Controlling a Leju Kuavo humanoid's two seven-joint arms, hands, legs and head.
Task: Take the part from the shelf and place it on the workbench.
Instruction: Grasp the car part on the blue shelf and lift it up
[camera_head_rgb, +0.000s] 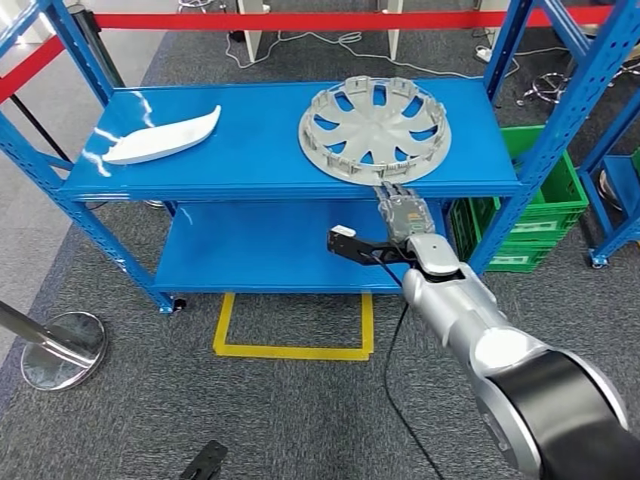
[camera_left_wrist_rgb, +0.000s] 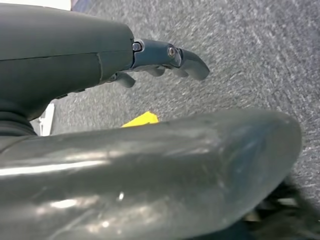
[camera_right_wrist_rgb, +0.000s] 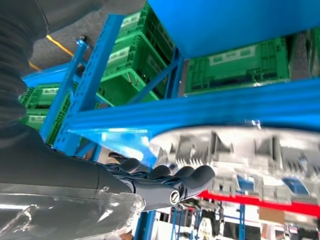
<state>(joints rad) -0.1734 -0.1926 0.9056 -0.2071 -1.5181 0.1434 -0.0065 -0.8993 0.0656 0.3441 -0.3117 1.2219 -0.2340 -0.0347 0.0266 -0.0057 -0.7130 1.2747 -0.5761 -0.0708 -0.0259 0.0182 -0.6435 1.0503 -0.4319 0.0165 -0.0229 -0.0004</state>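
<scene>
A grey wheel cover (camera_head_rgb: 375, 130) lies flat on the right half of the blue shelf's top level (camera_head_rgb: 256, 140). A white curved part (camera_head_rgb: 162, 140) lies at the left end of the same level. My right hand (camera_head_rgb: 400, 215) reaches to the shelf's front edge just below the cover's near rim, wrist camera stuck out to the left, holding nothing. In the right wrist view its fingers (camera_right_wrist_rgb: 166, 182) stretch out close under the cover's ribbed rim (camera_right_wrist_rgb: 245, 155); contact is unclear. My left hand (camera_left_wrist_rgb: 166, 57) hangs over the grey carpet with its fingers extended and nothing in it.
Green crates (camera_head_rgb: 555, 195) stand right of the shelf behind its blue upright. A yellow tape square (camera_head_rgb: 294, 350) marks the carpet before the shelf. A stanchion base (camera_head_rgb: 62, 350) sits at the left, and red barrier tape (camera_head_rgb: 302, 20) runs behind the shelf.
</scene>
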